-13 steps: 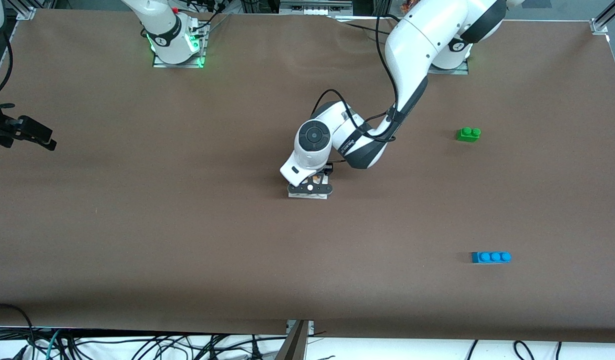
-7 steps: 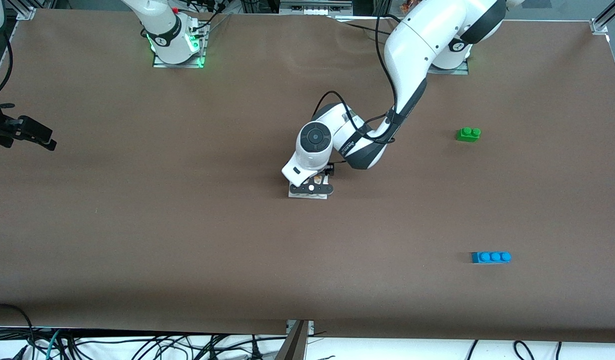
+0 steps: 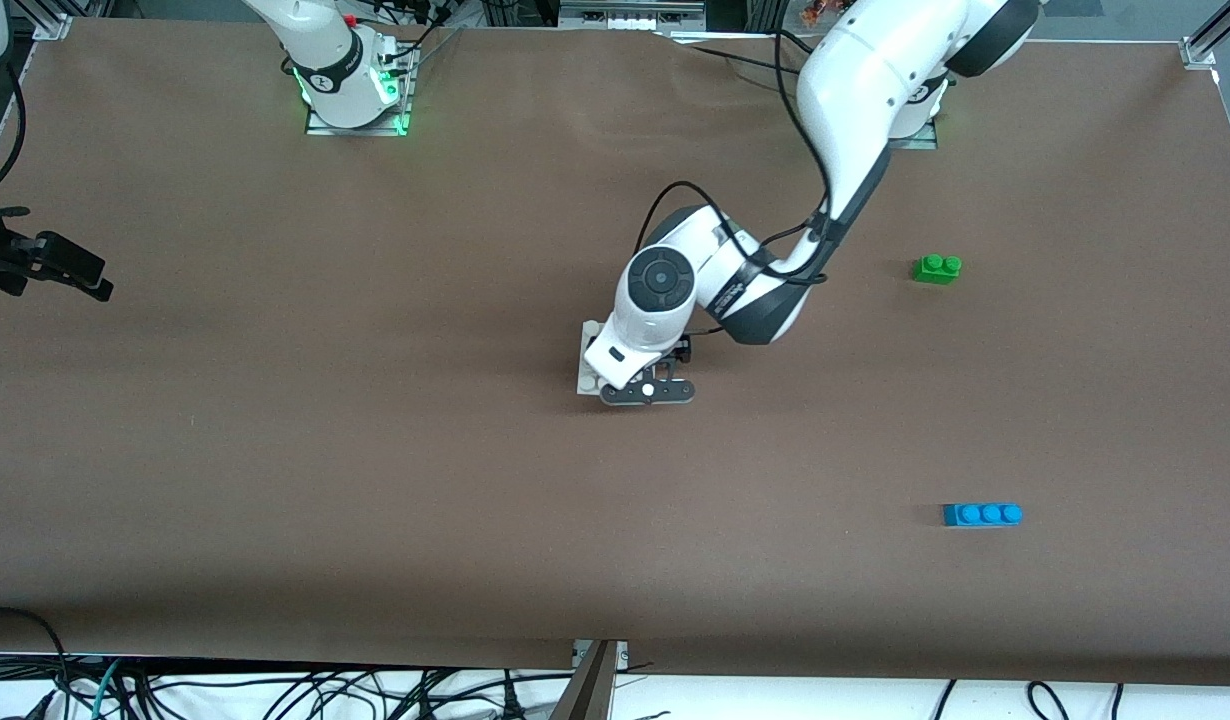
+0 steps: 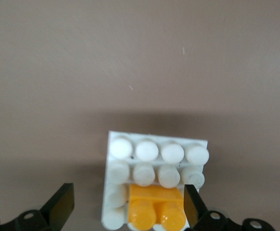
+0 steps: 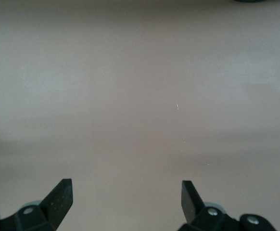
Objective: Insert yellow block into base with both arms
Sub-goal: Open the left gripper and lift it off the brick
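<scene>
- Since a second ago the left arm's wrist has shifted toward the left arm's end of the table, uncovering a strip of the base (image 3: 587, 362) that it hid before; the green brick (image 3: 937, 268) and blue brick (image 3: 982, 514) have not moved.
- Bare brown table (image 3: 275, 450) lies all around the base, and both loose bricks sit well apart from it toward the left arm's end.
- In the left wrist view the yellow block (image 4: 156, 208) sits on the base (image 4: 154, 154) one row in from its edge, with the other rows of studs bare.
- The left gripper (image 4: 125, 211) hangs over the base with its fingers (image 4: 63, 204) spread wide, holding nothing; the block lies between them, close to one finger and clear of the other.
- The right gripper (image 3: 45, 262) waits at the table's edge at the right arm's end, fingers (image 5: 60, 195) spread wide over bare table.
</scene>
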`<state>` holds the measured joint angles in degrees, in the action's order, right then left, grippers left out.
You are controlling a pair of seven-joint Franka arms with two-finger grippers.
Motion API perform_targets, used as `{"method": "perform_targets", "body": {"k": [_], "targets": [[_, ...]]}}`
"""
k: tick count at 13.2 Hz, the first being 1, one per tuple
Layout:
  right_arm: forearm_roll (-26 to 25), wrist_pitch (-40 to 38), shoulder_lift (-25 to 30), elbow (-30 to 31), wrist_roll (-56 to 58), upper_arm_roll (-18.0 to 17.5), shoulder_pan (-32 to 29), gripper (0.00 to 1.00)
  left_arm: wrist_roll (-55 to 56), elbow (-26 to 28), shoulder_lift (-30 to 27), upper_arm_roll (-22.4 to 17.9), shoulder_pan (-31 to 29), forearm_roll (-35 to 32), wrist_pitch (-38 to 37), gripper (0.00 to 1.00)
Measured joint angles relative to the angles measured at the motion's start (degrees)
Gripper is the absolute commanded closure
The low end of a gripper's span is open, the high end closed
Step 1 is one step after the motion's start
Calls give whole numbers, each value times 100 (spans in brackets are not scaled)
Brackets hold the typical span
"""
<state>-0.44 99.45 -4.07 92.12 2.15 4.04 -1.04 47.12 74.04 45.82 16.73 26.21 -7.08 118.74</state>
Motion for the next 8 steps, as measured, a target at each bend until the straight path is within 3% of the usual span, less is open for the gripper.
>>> {"method": "perform_targets", "body": {"k": [8], "targets": [[0,0,-5,-2,0,0,0,0,-435,-30,-1495,8,-1157,64,-1551,0]]}}
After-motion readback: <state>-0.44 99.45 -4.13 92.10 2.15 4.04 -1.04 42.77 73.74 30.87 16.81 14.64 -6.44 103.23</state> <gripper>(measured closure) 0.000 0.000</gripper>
